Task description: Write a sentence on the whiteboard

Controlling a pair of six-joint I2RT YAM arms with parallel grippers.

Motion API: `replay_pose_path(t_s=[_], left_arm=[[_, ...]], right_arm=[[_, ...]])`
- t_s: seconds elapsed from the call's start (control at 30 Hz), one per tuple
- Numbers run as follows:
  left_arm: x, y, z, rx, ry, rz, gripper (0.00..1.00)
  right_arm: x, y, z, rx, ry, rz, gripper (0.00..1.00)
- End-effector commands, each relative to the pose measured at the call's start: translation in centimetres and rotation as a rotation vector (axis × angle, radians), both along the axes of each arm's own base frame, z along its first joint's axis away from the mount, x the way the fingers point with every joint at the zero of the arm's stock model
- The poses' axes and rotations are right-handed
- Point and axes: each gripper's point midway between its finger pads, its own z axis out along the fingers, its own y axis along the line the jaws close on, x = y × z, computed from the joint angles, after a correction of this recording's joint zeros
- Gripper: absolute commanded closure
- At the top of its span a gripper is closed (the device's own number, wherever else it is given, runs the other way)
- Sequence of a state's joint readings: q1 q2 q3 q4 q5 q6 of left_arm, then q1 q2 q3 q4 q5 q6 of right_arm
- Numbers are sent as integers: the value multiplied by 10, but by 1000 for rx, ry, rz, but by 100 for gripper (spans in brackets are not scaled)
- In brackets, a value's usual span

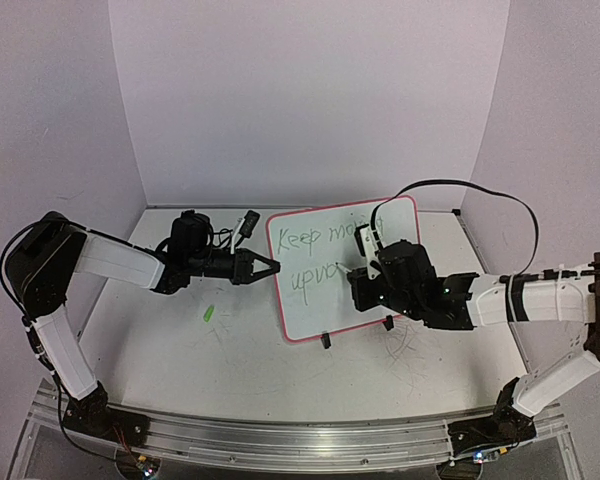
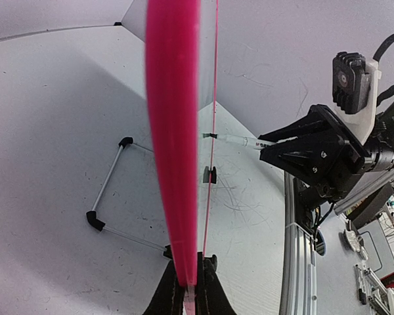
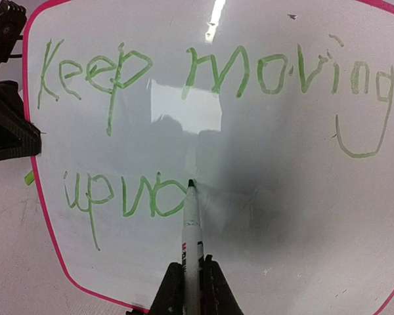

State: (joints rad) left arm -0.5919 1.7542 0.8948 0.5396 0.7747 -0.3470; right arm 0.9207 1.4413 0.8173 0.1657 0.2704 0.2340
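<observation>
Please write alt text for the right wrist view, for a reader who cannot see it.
A marker held in the right gripper touches its tip to a pink-framed whiteboard bearing green handwriting: "Keep moving" above, "upw" and one more letter below. The left gripper grips the board's left edge.

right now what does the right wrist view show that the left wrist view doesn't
Only the right wrist view: the whiteboard's face with the green sentence, "Keep moving" and a part-written second line, with the marker tip on it.
Only the left wrist view: the whiteboard edge-on, and its wire stand behind.
Both: the whiteboard, the marker held in the right gripper, and the left gripper at the pink frame.
</observation>
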Motion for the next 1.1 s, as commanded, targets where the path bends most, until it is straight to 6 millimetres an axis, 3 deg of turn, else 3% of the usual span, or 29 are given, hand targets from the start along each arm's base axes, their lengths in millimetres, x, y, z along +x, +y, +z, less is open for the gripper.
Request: replay_pose_path(t_s=[0.0,0.17,0.5,0.6,0.73,1.07], left_arm=[[7,3,9,15,-81,25,100],[7,3,8,18,-77,26,100],[8,2,9,16,-76,23,100],[8,2,9,17,-77,26,100],[7,3,8,19,-75,25,100],[7,3,8,19,-70,25,100]], right_arm=[[-7,-7,-18,-19,50,7,100],[-8,-17,-18,-30,43,-23,100],[-13,-7,36,95,-60,49,100],[-10,-21,27,68,-58,3,100],[-10,-24,14,51,-29,11,100],[-2,-8,24,31,-65,53,100]])
